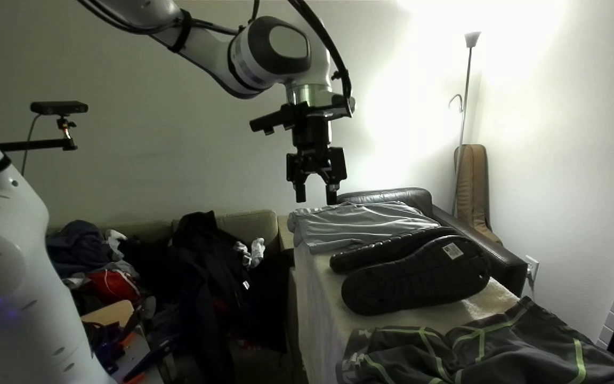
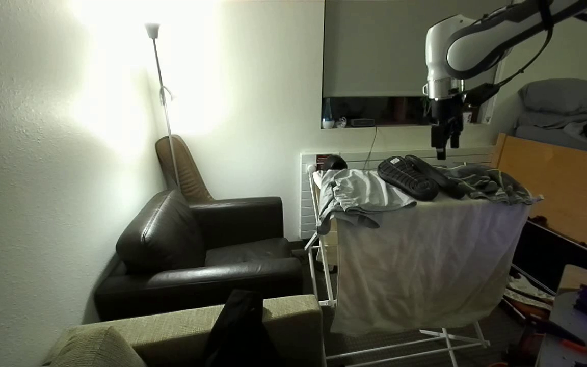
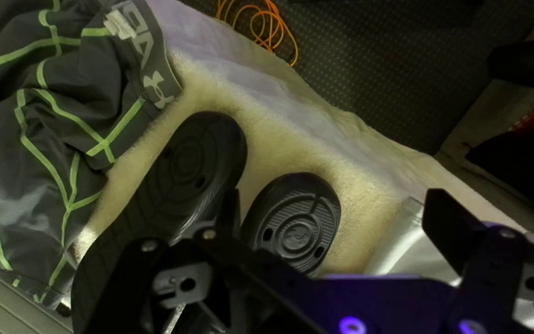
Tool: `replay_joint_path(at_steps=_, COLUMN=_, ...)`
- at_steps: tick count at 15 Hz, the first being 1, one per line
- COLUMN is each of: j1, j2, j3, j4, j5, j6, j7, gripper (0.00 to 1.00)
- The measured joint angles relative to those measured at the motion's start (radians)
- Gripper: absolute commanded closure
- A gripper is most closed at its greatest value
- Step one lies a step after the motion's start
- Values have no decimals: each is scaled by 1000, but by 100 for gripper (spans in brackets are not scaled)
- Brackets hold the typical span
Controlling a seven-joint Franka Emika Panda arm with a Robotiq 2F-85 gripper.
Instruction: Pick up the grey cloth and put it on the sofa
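1. Claw (image 1: 316,195), in an exterior view: spread wide; cloth (image 1: 360,226) on the towel (image 1: 317,304).
2. In an exterior view: cloth atop the rack (image 2: 327,303), near the sofa (image 2: 293,313).
3. Wrist view: slippers (image 3: 290,225) beneath the claw, cloth at lower right.

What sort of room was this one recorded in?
Most likely a lived-in home, a living room or perhaps a studio: an olive-brown sofa strewn with clothes, a dark leather-look armchair, and a white drying rack with the grey cloth on top.
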Motion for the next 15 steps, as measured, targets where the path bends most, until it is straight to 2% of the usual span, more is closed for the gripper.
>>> replay_joint_path(at_steps=5, j1=3, j2=82, j3=3, j4=31, j5=0, j6=120, j7=0, gripper=0)
replay_joint_path(at_steps=15, j1=6, j2=226, j3=22, j4=77, j5=2, j6=246, j7=0, gripper=0)
